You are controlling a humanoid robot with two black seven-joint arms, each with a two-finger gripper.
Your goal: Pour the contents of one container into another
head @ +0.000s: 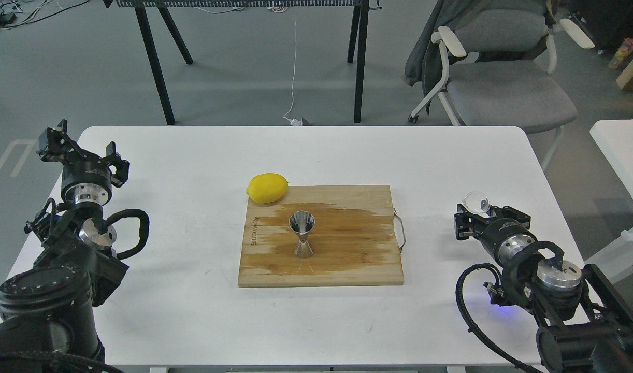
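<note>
The small clear glass cup (pixel 477 202) is at the table's right side, low over the surface, held at the tip of my right gripper (pixel 486 213), which is shut on it. The shiny hourglass jigger (pixel 302 234) stands upright in the middle of the wooden cutting board (pixel 358 259), far to the left of the cup. At the table's far left edge my left gripper (pixel 81 148) is raised and open, with nothing between its fingers.
A yellow lemon (pixel 267 187) lies at the board's back left corner. The white table (pixel 192 311) carries the board. A grey chair (pixel 503 83) and black table legs (pixel 156 62) stand behind; another white table (pixel 622 155) is at the right.
</note>
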